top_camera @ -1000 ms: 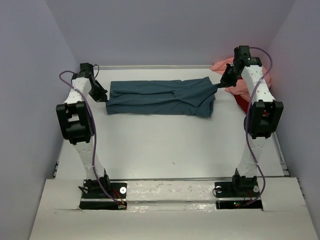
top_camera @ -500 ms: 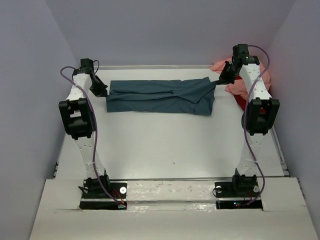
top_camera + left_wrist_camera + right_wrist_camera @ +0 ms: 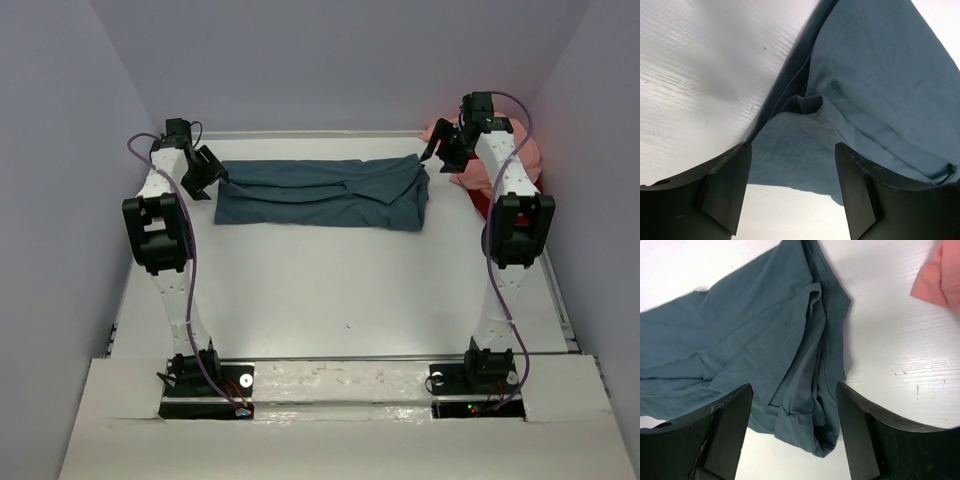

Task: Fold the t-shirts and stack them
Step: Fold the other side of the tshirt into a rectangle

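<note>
L gripper: jaws spread wide, not pinching anything. In L wrist view both dark fingers frame a hem fold of the dark teal-blue cotton t-shirt, which lies under and just ahead of them; can't tell if the tips touch the cloth.

R gripper: jaws also apart, gripping nothing. It hangs over the far R corner of the teal shirt. In R wrist view the bunched R end with layered folds sits below, between the fingers.

Teal shirt is folded lengthwise into a long band, flat on the white table. It spans from the L gripper to the R gripper, one end near each.

Surroundings:
- crumpled salmon-pink shirt is just behind and outboard of the R gripper, partly hidden by the R arm
- sliver of red shirt is beside the R arm, under the pink, mostly hidden
- pink is apart from the teal shirt, with a bare strip of table between
- purple cables loop along both arms
- pale lilac walls on 3 sides

Count: shirts 3 (1 teal, 1 pink, 1 red); arms 2; grippers 2.
</note>
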`<state>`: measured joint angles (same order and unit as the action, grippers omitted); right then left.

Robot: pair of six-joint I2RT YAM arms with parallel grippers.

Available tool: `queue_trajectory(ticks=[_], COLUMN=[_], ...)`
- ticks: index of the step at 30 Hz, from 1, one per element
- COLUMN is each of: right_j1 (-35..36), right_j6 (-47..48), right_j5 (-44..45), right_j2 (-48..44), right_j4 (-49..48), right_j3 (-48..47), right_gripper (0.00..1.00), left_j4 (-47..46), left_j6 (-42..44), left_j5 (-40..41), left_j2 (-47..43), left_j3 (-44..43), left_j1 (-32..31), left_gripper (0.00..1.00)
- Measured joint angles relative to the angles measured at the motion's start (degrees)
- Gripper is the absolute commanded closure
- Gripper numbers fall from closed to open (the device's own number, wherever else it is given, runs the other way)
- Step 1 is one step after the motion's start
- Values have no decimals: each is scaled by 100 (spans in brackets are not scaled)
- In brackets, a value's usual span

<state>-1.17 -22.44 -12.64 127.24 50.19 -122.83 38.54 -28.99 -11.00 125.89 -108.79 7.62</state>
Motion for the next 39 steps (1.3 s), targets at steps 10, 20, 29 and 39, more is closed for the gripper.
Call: queue_trajectory(ticks=[10, 20, 29, 39], right_j1=[0, 2, 13, 118], right_j6=[31, -195, -267, -256], right_j5=[-162, -837, -1054, -1075], right_j2=[-457, -2177, -2470, -2468], right_j4=[-129, -566, -1110, -1467], right_j3=[881, 3392, 4409, 4701], right_gripper=[29, 35, 38, 36], left_j4=[-212, -380, -669, -857], left_j6=[-17, 37, 74, 94], left_j5=[-181, -428, -828, -992], left_j2=[-258, -1202, -1462, -1309], left_j3=[39, 247, 1429, 1547], left_j1=[-17, -92, -446, -730], left_gripper=[23, 25, 69, 77])
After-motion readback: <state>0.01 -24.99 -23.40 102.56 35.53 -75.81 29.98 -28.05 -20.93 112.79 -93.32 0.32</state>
